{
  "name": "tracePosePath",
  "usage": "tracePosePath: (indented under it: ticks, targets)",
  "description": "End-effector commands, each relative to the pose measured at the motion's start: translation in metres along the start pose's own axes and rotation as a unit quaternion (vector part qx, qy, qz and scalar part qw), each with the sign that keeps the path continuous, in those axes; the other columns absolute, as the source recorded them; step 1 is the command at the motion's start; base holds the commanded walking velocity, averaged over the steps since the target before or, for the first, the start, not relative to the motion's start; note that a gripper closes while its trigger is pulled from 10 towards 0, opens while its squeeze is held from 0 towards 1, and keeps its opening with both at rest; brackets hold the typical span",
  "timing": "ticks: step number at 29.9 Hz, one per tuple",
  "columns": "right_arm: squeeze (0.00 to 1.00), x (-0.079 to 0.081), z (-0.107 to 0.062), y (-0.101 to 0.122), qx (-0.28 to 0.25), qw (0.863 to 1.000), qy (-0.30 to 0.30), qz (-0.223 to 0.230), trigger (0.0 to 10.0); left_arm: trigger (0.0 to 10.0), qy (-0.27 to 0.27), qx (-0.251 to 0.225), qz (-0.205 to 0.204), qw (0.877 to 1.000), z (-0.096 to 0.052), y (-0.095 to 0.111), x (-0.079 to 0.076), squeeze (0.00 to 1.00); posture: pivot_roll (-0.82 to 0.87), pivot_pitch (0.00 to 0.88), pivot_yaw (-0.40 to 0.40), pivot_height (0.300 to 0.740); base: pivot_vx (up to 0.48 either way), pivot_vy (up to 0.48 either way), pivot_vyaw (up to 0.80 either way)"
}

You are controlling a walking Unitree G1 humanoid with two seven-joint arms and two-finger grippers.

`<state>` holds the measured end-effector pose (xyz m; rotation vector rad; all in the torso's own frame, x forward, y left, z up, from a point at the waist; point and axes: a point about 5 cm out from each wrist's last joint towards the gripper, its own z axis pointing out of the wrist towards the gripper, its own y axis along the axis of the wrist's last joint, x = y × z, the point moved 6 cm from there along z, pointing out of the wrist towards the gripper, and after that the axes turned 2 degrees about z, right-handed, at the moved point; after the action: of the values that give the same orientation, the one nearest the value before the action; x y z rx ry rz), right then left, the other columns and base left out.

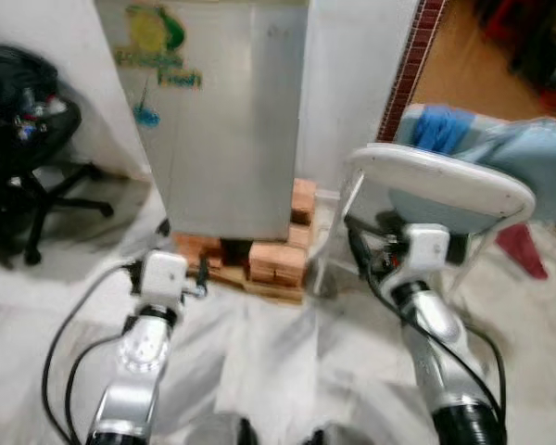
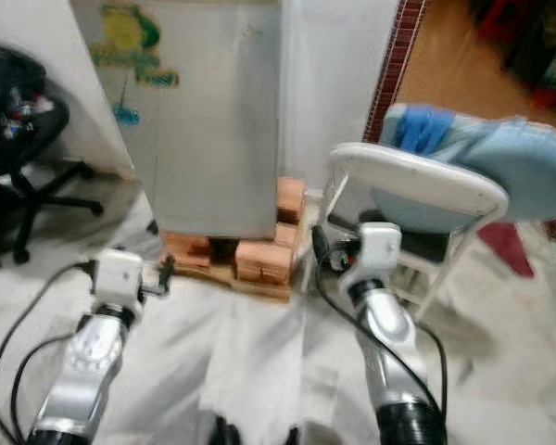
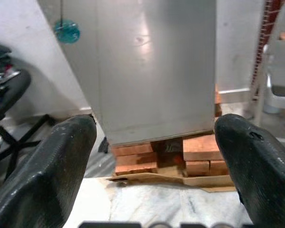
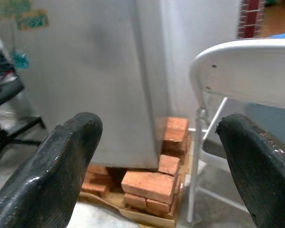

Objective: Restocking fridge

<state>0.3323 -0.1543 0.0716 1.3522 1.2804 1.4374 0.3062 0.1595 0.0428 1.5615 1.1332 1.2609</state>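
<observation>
The fridge [image 1: 232,120] is a tall, plain silver-grey cabinet standing upright with its door shut, straight ahead of both sets of jaws and well beyond them. Its smooth metal front shows soft reflections. Near the top, above the level of the jaws, a green and yellow sticker [image 1: 153,46] with blurred lettering is fixed, and a small blue round ornament [image 3: 66,31] hangs below it. Its base rests on stacked reddish bricks [image 4: 152,183], raised off the floor, ahead of the jaws.
</observation>
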Motion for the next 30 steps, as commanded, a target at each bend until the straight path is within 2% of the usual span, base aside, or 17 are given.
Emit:
tracePosePath:
  ticks: [1, 4, 6, 7, 12, 18, 30]
  targets:
    - [0.00, 0.007, 0.003, 0.006, -0.011, 1.000, 0.009, 0.000, 10.0, 10.0, 0.010, -0.006, 0.012, 1.000, 0.002, 0.004, 0.009, 0.00, 0.01, 0.000, -0.001, 0.740, 0.000, 0.469, 0.00]
    - [0.00, 0.007, 0.004, 0.007, -0.016, 1.000, 0.002, -0.002, 10.0, 10.0, 0.011, -0.010, 0.013, 1.000, 0.005, 0.007, 0.010, 0.00, 0.01, 0.000, -0.001, 0.740, 0.000, 0.469, 0.00]
    - [0.00, -0.022, -0.002, 0.000, -0.013, 0.998, -0.053, -0.022, 10.0, 10.0, -0.014, -0.007, -0.013, 1.000, 0.002, 0.000, -0.006, 0.00, -0.04, 0.000, 0.014, 0.740, 0.000, 0.480, 0.00]
    - [0.00, -0.025, -0.004, -0.002, -0.010, 0.998, -0.060, -0.022, 10.0, 10.0, -0.013, 0.000, -0.020, 1.000, 0.001, -0.004, -0.007, 0.00, -0.04, 0.000, 0.014, 0.740, 0.000, 0.480, 0.00]
    - [0.00, -0.025, -0.008, -0.008, -0.004, 0.998, -0.059, -0.021, 10.0, 10.0, 0.000, -0.001, -0.030, 1.000, 0.000, -0.007, -0.001, 0.00, -0.04, 0.000, 0.017, 0.740, 0.000, 0.477, 0.00]
    - [0.00, -0.024, -0.004, -0.002, -0.020, 0.997, -0.060, -0.031, 10.0, 10.0, 0.005, -0.037, -0.027, 0.999, 0.004, 0.008, 0.004, 0.00, -0.04, 0.000, 0.018, 0.740, 0.000, 0.000, 0.00]
    - [0.00, -0.026, -0.005, -0.005, -0.022, 0.997, -0.065, -0.038, 10.0, 10.0, 0.000, -0.047, -0.029, 0.998, 0.006, 0.012, 0.002, 0.00, -0.04, 0.000, 0.024, 0.740, 0.000, 0.000, 0.00]
